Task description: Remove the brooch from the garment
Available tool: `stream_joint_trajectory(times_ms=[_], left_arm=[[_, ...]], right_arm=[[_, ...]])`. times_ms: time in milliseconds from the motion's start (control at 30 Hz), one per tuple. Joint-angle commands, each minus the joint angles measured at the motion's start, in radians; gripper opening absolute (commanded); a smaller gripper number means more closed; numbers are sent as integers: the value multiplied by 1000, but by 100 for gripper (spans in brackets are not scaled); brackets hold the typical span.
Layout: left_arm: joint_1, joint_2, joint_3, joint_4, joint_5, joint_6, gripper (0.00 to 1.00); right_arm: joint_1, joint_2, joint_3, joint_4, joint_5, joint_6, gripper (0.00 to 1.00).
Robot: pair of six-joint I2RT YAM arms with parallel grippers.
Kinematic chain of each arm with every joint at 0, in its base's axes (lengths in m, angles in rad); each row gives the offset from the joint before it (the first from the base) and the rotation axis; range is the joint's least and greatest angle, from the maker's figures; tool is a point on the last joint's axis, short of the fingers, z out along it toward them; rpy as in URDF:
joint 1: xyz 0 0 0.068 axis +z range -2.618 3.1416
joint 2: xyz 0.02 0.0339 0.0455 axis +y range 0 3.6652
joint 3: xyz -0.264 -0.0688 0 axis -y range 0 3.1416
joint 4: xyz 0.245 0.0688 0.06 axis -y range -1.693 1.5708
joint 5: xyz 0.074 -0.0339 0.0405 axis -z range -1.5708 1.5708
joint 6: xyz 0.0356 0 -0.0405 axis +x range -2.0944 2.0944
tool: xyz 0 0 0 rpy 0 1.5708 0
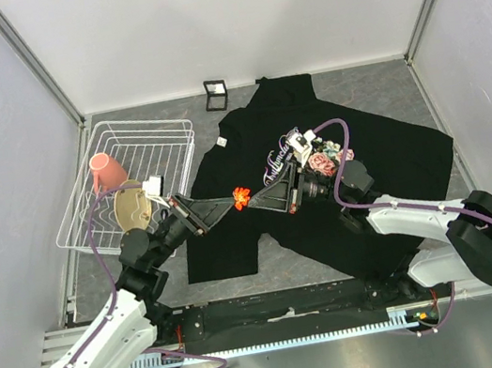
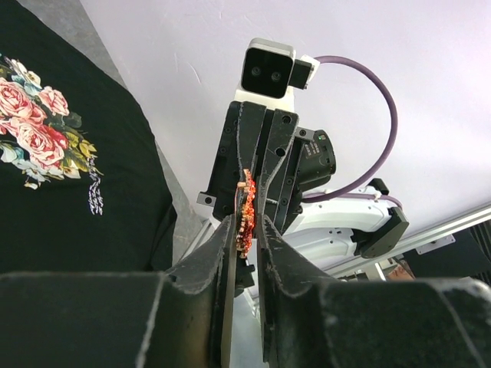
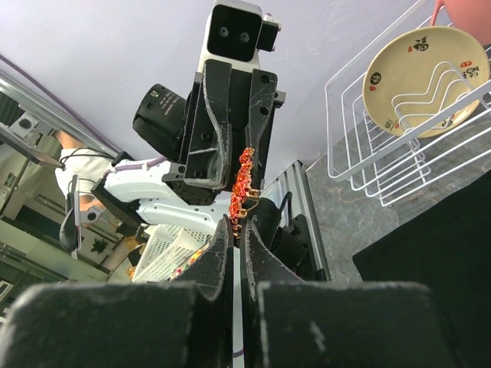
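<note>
In the top view the two arms met tip to tip just left of the frame's middle. The left gripper (image 1: 229, 203) and the right gripper (image 1: 255, 199) pointed at each other with the brooch (image 1: 241, 195) between their tips. The right claw was clenched on it, the left still closing. In the left wrist view the left gripper's (image 2: 245, 230) fingers (image 2: 224, 253) were closing on the brooch's (image 2: 246, 213) lower end at centre frame. The right gripper (image 2: 251, 178) closed on its upper end. No cloth touched the pin there.

In the right wrist view the right gripper (image 3: 236, 230) sat nearly shut on the brooch's (image 3: 243, 180) gold end, and the left gripper (image 3: 239, 162) was closing on the red part above.

The garment (image 1: 394, 158) lay spread across the middle and right of the top view, its print (image 1: 320, 161) beside the right wrist. A wire rack (image 1: 135, 121) at the left held a pink cup (image 1: 108, 171) and a plate (image 1: 132, 205).
</note>
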Motion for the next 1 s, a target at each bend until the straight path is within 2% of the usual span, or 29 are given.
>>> stream_joint_trajectory(times_ms=[0,33,100,133,200,233,300,333,367,400,433,467,567,633,700,800,933,967], left_arm=[[3,-14,-9,79,10,-27,19],[3,-14,-9,81,9,-20,9],[3,-1,-3,72,6,-14,4],[3,4,1,67,4,1,3],[3,28,14,44,-14,18,2],[5,33,19,38,-22,38,2],[5,70,45,17,-71,65,2],[6,88,50,16,-97,93,2],[6,107,62,16,-173,101,2],[8,151,65,19,-216,104,2],[8,176,68,67,-258,114,2],[9,206,80,107,-328,122,2],[14,382,181,167,-440,160,2],[17,543,243,179,-503,159,2],[21,640,326,275,-560,183,2],[37,844,463,328,-641,213,2],[83,1074,698,299,-700,256,2],[95,1126,799,287,-697,254,2]], right_arm=[[0,-11,-4,30,15,-17,0],[0,-9,-2,30,12,-17,0],[0,-8,1,27,3,-20,0],[0,-11,1,21,9,-18,4],[-1,-38,-4,-54,44,-24,22],[-6,-56,-8,-105,100,-49,38],[-23,-136,-8,-307,176,-102,52],[-29,-167,-1,-390,276,-130,62],[-43,-238,3,-559,333,-189,66],[-50,-271,10,-647,390,-211,69],[-60,-300,35,-738,520,-233,75],[-79,-348,50,-880,565,-275,76],[-99,-403,78,-994,621,-357,77],[-101,-411,85,-1019,609,-401,77],[-103,-408,88,-1032,572,-427,78],[-104,-406,82,-1035,544,-444,78],[-110,-414,78,-1033,543,-469,79],[-113,-413,79,-1033,541,-481,79]])
